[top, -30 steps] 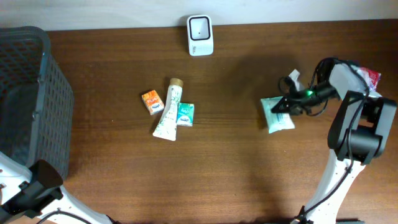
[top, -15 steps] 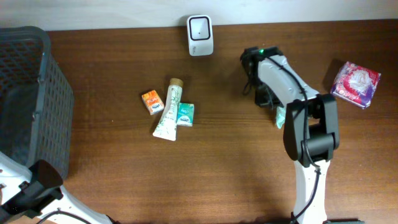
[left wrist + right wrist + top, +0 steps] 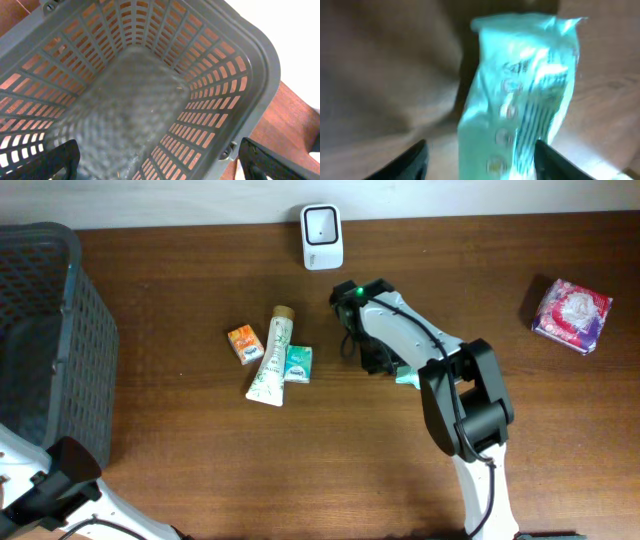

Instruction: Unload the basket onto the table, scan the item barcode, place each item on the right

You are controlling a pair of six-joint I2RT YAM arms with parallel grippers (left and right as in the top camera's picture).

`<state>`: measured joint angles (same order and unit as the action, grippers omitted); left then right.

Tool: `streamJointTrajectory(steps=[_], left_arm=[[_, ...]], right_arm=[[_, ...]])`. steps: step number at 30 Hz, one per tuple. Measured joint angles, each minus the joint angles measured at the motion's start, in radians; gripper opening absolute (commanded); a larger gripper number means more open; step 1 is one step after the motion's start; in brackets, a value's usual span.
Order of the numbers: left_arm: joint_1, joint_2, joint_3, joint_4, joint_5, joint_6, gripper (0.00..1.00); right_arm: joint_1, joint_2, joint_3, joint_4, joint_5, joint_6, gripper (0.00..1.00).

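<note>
A teal packet [image 3: 520,95] with white stripes fills the right wrist view, blurred, between the spread fingers of my right gripper [image 3: 480,162]. There is a gap on its left side, and the right finger [image 3: 550,160] sits close to it. From overhead only a teal corner [image 3: 406,376] shows beside the right gripper [image 3: 385,360], below and right of the white scanner [image 3: 321,235] at the back edge. I cannot tell whether the packet rests on the table. My left gripper [image 3: 160,167] hangs open over the grey basket [image 3: 250,75], holding nothing.
An orange packet [image 3: 243,343], a toothpaste tube [image 3: 271,358] and a small teal box [image 3: 298,364] lie left of centre. A purple-pink pack [image 3: 571,313] sits far right. The basket [image 3: 40,330] stands at the left edge.
The right arm swung from the table's right side to the middle, bringing the teal packet along. Its jaws, shut on the packet before, now stand apart. The left arm has not moved.
</note>
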<state>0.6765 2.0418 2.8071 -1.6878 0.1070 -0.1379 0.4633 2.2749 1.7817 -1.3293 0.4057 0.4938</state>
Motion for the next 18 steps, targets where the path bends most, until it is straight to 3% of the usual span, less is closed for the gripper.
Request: streamJointTrajectory(steps=[2, 3, 6, 7, 11, 18], left_arm=[[0.0, 0.0, 0.0, 0.0, 0.0, 0.0, 0.99], [0.0, 0.0, 0.0, 0.0, 0.0, 0.0, 0.99], [0.0, 0.0, 0.0, 0.0, 0.0, 0.0, 0.99], [0.0, 0.0, 0.0, 0.0, 0.0, 0.0, 0.99], [0.0, 0.0, 0.0, 0.0, 0.0, 0.0, 0.99], [0.0, 0.0, 0.0, 0.0, 0.0, 0.0, 0.99]], right_arm=[[-0.004, 0.004, 0.074, -0.042, -0.009, -0.032, 0.87], [-0.021, 0.004, 0.124, -0.05, -0.009, -0.053, 0.76], [-0.134, 0.004, 0.177, -0.051, -0.067, -0.109, 0.12], [-0.182, 0.004, 0.176, -0.053, -0.135, -0.157, 0.04], [-0.317, 0.004, 0.172, -0.063, -0.407, -0.313, 0.04], [-0.329, 0.004, 0.164, -0.177, -0.463, -0.397, 0.04]])
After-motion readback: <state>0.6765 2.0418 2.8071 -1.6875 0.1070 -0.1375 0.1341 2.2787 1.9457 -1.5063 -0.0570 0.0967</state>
